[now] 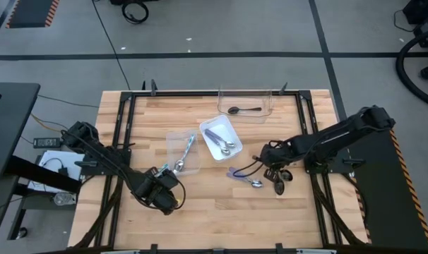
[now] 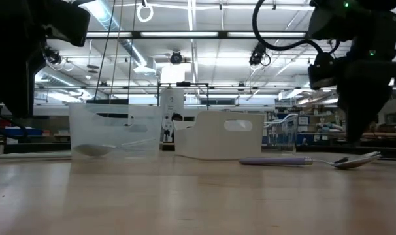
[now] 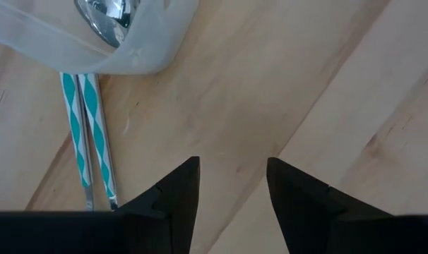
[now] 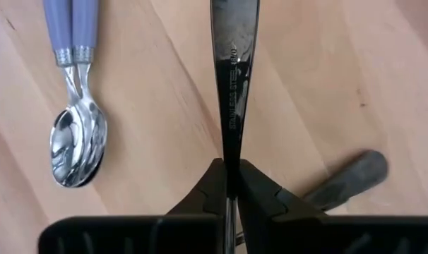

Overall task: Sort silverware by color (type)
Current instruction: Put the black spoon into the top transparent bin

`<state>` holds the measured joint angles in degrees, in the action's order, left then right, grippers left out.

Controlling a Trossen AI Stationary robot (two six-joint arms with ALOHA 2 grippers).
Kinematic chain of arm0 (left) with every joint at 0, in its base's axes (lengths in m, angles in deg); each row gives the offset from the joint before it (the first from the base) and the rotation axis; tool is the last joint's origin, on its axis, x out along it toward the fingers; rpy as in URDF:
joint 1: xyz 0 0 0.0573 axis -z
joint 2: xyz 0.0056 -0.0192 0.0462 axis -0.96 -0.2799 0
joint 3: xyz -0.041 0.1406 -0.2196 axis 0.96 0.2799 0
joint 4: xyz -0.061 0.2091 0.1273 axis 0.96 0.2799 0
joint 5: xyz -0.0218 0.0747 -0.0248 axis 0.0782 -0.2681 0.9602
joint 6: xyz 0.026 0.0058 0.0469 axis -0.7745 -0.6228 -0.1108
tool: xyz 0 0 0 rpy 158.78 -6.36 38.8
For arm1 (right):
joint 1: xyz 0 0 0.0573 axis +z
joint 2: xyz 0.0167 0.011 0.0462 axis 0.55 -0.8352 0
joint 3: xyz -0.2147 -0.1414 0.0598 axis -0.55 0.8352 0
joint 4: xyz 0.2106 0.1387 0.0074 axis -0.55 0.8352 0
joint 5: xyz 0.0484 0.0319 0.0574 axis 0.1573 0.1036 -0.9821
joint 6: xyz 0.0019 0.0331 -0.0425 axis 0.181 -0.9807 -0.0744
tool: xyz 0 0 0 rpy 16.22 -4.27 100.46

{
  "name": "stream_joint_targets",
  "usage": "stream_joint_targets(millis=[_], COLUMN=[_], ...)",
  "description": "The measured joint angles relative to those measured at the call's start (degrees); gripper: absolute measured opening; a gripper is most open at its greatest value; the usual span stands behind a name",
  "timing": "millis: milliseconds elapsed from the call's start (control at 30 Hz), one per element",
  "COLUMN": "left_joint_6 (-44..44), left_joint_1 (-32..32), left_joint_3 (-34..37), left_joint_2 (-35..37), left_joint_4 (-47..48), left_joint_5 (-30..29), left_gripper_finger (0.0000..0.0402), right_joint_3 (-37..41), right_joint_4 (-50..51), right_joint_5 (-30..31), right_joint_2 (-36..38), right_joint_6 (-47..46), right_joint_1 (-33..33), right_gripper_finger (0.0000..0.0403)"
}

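Fingers of the right gripper (image 4: pixel 230 185) pinch a black spoon handle (image 4: pixel 233 70); only the right wrist view shows the lettering stamped on it; the purple-handled spoons (image 4: pixel 76 134) lie beside it on the bench (image 1: pixel 221 204), and a blurred dark piece behind. From overhead that grip is hard to make out. The left gripper (image 3: pixel 232 185) hovers with fingers spread over bare wood near the teal-striped handles that lie outside a clear container (image 1: pixel 182 152). Overhead also shows purple spoons in a white tray (image 1: pixel 222 137) and one black spoon (image 1: pixel 241 110) in the far container.
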<state>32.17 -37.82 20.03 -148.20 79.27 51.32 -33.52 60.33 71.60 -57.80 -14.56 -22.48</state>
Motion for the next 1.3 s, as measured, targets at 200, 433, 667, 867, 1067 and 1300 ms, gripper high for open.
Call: stream_joint_targets(millis=[200,433,667,867,1067,1300], left_joint_6=[-0.02,-0.02,-0.04,-0.10,-0.53,-0.68], left_joint_1=[0.00,0.00,-0.01,-0.02,0.00,-0.02], left_joint_3=[-0.01,-0.02,-0.01,-0.02,-0.02,-0.02], left_joint_2=[0.00,0.00,0.00,0.00,0.00,0.00], left_joint_4=[-0.50,-0.61,-0.70,-0.68,-0.85,-0.87], left_joint_5=[-0.01,-0.08,-2.99,-3.05,-4.64,-5.85], left_gripper_finger=[0.0172,0.0172,0.0172,0.0172,0.0172,0.0172], right_joint_3=[-2.10,-8.47,-12.12,-16.70,-17.64,-17.64], right_joint_4=[5.44,9.80,9.35,7.85,-1.82,-12.11], right_joint_5=[1.36,7.02,9.50,12.60,12.01,5.53], right_joint_2=[2.77,3.74,3.68,3.68,3.68,3.54], right_joint_6=[1.37,7.57,16.35,23.62,35.18,44.88], right_joint_1=[-1.37,-3.23,-8.05,-12.99,-18.53,-26.29], right_gripper_finger=[0.0023,0.0023,0.0024,0.0024,0.0024,0.0024])
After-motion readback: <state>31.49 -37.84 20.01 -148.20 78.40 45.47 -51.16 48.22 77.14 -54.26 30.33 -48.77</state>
